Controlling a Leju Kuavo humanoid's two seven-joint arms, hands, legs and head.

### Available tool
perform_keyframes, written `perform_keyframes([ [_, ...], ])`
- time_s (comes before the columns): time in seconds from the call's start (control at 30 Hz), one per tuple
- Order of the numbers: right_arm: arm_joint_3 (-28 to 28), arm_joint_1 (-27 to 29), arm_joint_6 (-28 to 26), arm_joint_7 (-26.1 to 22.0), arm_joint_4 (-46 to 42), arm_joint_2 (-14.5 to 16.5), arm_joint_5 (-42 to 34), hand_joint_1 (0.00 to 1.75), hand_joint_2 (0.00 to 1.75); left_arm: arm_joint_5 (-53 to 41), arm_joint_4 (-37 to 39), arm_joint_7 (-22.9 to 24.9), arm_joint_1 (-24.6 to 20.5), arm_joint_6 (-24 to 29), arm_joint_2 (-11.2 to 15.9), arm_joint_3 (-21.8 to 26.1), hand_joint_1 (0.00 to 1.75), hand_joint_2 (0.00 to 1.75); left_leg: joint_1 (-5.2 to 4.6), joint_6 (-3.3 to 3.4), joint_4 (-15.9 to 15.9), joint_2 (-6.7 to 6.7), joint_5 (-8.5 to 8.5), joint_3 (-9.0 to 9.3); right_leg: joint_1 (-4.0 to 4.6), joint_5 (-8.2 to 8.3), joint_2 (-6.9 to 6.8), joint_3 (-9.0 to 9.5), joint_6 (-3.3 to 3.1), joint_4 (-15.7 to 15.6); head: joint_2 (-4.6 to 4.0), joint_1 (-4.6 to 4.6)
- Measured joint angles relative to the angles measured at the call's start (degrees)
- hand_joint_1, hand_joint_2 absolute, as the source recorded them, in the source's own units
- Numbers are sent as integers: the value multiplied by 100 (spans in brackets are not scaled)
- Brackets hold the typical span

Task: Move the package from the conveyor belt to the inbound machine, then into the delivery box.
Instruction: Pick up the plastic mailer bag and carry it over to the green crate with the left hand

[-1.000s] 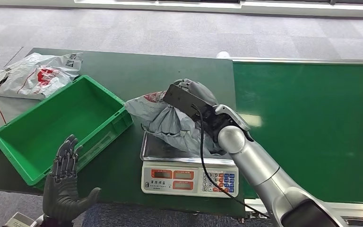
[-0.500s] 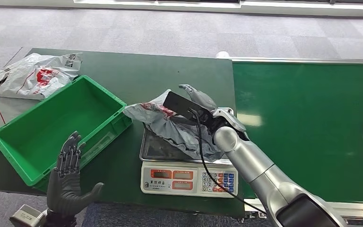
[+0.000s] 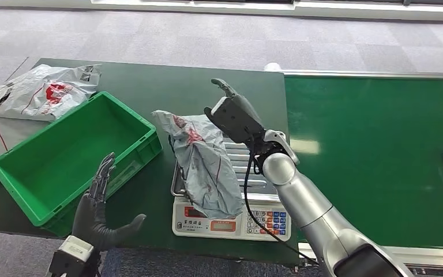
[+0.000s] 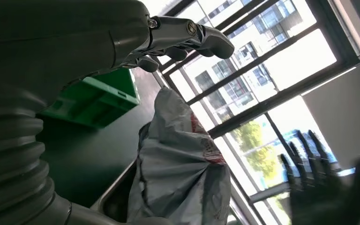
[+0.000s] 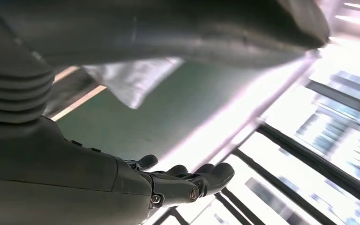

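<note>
Right hand spread, holding nothing, above the scale; left hand empty too. Package draped over scale's front edge, could slide off w/o support.

Even daylight is washing the head view, with a pale glare patch sitting on the conveyor belt. Both wrist views are blowing out against bright windows, and the right hand is looking soft, possibly motion-blurred.
</note>
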Motion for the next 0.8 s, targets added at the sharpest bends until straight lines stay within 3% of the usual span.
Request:
perform_keyframes([
  [0.13,-331,613,-665,-851,-1138,56,-457,0,175,-785,174,854,-827,321,-1,-267,0,175,0,-1,0,-6,1,0,0,0,-6,5,0,0,0,0],
  [0.3,-697,1411,-807,-1390,-2424,49,-1018,0,175,-1755,535,1984,-1925,416,-19,-610,0,175,-1,-1,2,-1,2,1,-2,10,1,0,5,-1,0,1],
  [0.53,-1354,2082,-1019,-1384,-3268,-16,-1384,0,175,-2735,1325,3049,-3058,-50,-338,-1153,0,175,-4,0,5,5,3,1,-5,17,8,1,11,-2,0,2],
  [0.6,-1545,2226,-1246,-1597,-3420,-21,-1414,0,175,-2976,1611,3271,-3264,-236,-454,-1335,0,175,-7,1,6,9,3,0,-6,19,16,-2,13,-2,0,1],
  [0.7,-1737,2418,-2062,-2244,-3881,24,-1424,0,175,-3707,2347,3839,-3642,-919,-676,-1661,2,175,-9,4,6,6,5,-3,-9,20,15,-4,16,-3,0,2],
  [0.8,-1786,2514,-2795,-2497,-4578,56,-1156,0,175,-4316,3602,4065,-4015,-1555,-1003,-2034,133,175,-11,6,5,15,4,-2,-10,20,23,-4,16,-2,0,1],
])
